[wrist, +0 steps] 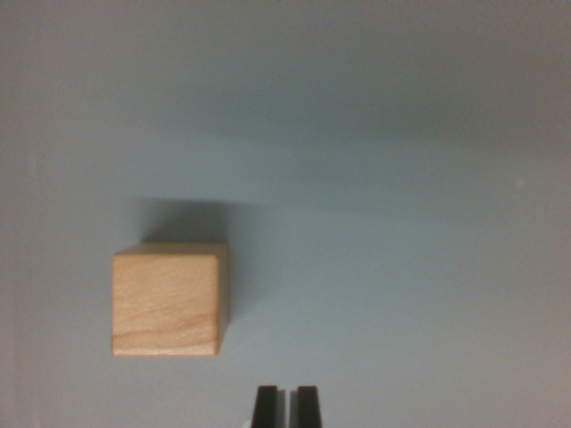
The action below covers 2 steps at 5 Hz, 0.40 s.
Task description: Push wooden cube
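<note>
Wrist view: the gripper (286, 406) shows only as two dark fingertips at the bottom edge of the picture, at the centre. They stand side by side with just a thin sliver of light between them, so the jaws are all but closed, and nothing is held between them.

The wooden cube (166, 301) sits up and to the wrist view's left of the fingertips, near but clearly apart from them, with bare surface showing between its lower right corner and the tips. It rests flat on the plain grey-blue table (401, 223), its light top face towards the camera and a strip of its right side just visible. A soft shadow falls beyond it, on the far side from the gripper.

As for progress, the pushing contact does not appear to have been made: the tips touch nothing and the cube is off the gripper's line, not straight ahead of it. From this one picture I cannot tell whether the cube has already been shifted at all. What seems left is to bring the nearly closed tips sideways into line with the cube, or against one of its faces, low enough to meet it, and then drive it across the table.
</note>
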Tool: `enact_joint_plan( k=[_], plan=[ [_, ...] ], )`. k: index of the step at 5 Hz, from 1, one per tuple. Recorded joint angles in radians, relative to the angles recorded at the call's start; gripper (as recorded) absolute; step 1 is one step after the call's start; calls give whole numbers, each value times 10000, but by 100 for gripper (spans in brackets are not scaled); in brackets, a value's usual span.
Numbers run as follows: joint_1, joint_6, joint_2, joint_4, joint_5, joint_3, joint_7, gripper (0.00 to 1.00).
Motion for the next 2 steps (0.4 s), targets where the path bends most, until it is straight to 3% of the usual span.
enact_joint_plan(
  k=[1, 2],
  plan=[
    [0, 0, 0, 0, 0, 0, 0, 0],
    [114, -429, 79, -393, -10, 129, 262, 0]
  ],
)
